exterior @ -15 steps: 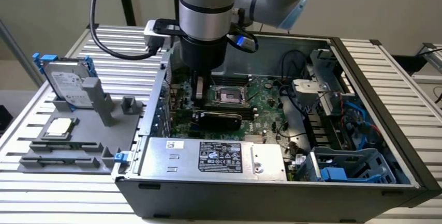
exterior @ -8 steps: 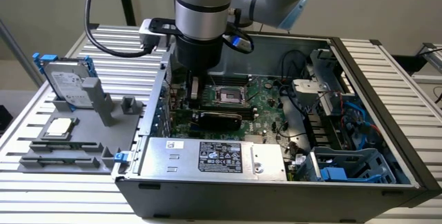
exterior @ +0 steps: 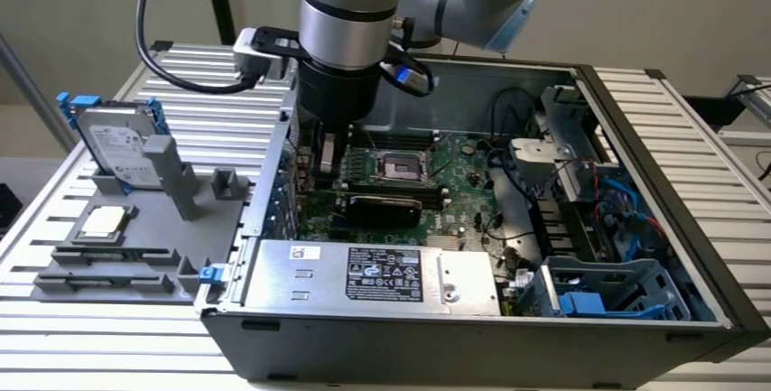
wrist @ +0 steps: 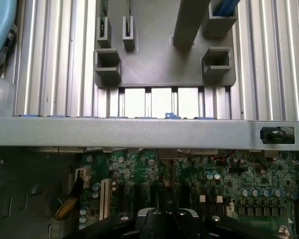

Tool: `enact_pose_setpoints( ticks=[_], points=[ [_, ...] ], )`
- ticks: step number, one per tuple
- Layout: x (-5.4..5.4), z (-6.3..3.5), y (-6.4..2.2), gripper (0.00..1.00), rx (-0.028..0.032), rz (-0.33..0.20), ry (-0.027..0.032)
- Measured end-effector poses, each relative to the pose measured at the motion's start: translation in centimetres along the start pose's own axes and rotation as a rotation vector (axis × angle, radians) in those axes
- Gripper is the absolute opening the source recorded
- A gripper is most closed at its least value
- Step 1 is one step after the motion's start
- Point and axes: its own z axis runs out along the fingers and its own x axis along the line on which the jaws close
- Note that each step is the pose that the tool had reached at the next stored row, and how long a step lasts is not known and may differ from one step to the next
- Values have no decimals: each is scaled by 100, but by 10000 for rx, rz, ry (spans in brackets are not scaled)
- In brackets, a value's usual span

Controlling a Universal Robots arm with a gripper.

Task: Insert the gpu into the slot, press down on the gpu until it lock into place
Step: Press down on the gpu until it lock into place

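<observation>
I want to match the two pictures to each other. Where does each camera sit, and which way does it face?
Exterior view: off the arm, above and outside the open case, looking down into it; the arm shows.
Wrist view: on the wrist inside the case, looking over the motherboard and case wall to the grey fixture; the pincer shows at the edge.
Shared: motherboard, fixture, slatted table.

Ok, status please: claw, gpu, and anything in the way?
Claw shut, low over the motherboard inside the case. Gpu seating: cannot tell from here. Yellow cable beside claw, apart.
</observation>
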Motion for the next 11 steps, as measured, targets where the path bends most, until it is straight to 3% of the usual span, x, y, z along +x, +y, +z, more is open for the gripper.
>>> enact_pose_setpoints(
  ticks=[4, 8, 11],
  points=[
    [0, -6, 3, 11, -251, 2, 27],
    [0, -9, 4, 11, -568, 6, 66],
    [0, -31, 8, 11, -665, 15, 118]
  ],
)
